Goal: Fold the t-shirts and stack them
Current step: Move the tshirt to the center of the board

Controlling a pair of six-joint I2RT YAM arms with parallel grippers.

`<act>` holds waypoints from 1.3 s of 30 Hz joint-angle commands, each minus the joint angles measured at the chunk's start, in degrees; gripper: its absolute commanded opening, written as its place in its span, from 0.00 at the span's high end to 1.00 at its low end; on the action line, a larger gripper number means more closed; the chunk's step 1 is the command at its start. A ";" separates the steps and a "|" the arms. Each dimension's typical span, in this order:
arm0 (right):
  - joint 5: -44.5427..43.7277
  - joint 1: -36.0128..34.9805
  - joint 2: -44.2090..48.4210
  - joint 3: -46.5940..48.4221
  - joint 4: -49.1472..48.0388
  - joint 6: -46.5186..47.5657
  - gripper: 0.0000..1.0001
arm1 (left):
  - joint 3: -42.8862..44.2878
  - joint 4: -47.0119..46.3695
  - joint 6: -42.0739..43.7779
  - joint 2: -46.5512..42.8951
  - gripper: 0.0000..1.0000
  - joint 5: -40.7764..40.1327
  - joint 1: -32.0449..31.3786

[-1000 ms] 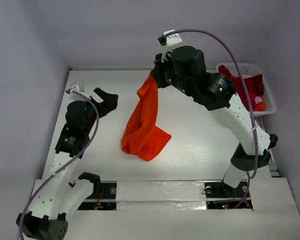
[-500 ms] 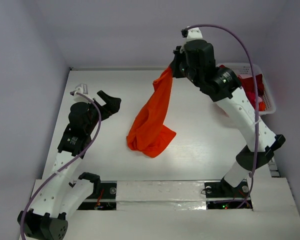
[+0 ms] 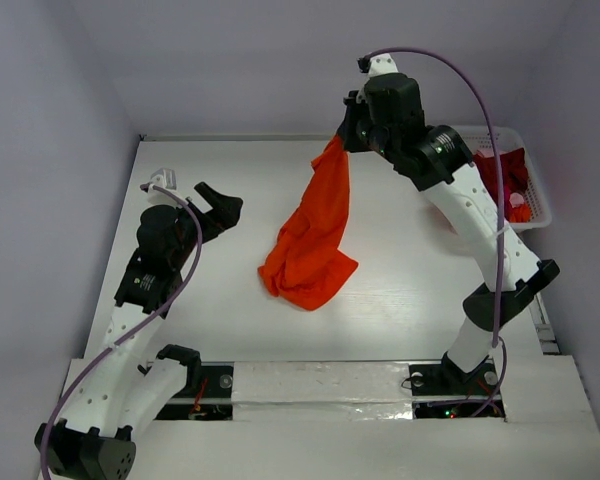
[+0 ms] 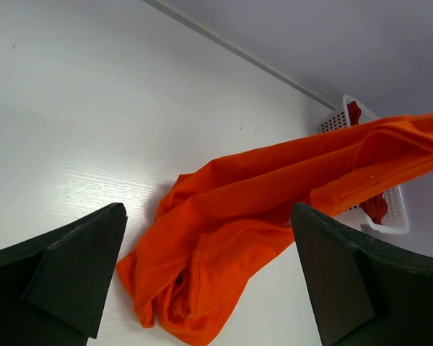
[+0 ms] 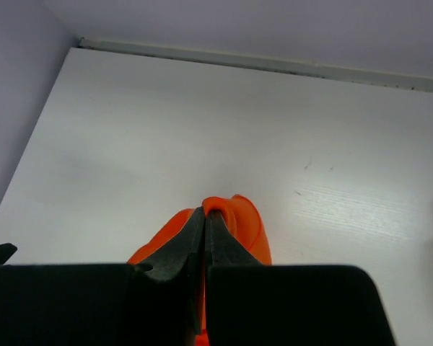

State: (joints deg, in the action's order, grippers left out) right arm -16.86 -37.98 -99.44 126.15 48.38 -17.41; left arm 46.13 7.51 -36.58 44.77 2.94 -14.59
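Above the far surface point(image 3: 420, 270), right claw point(image 3: 342, 142) clamped shut on orange t-shirt point(image 3: 315, 235) has swung it down and right, tail bunched on surface; left claw point(image 3: 218, 205) wide, empty, folding not started.

White worktop point(image 3: 400, 290), faint wood grain, evenly lit, only soft shadows. Pale lilac-grey walls box it in: back wall point(image 3: 230, 70), left wall point(image 3: 40, 200), right wall point(image 3: 590, 150). A thin dark seam point(image 5: 274, 63) runs along the far edge.
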 commanded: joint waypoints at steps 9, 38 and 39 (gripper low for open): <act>0.42 -0.52 3.89 -3.54 -5.21 1.94 1.00 | -0.60 -3.11 -0.07 -0.83 0.04 1.10 -0.18; -8.45 7.65 -7.26 -11.88 -5.40 -6.14 1.00 | 1.86 -0.48 -1.39 -4.78 0.04 0.49 -0.70; -8.54 7.65 -7.09 -13.28 -6.45 -6.75 1.00 | 1.95 -0.56 -1.39 -4.70 0.04 0.49 -0.70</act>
State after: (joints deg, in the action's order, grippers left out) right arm -22.94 -30.72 -109.10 113.89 46.87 -21.26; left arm 45.21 7.22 -38.06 40.84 4.08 -15.05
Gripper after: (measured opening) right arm 0.012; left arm 0.961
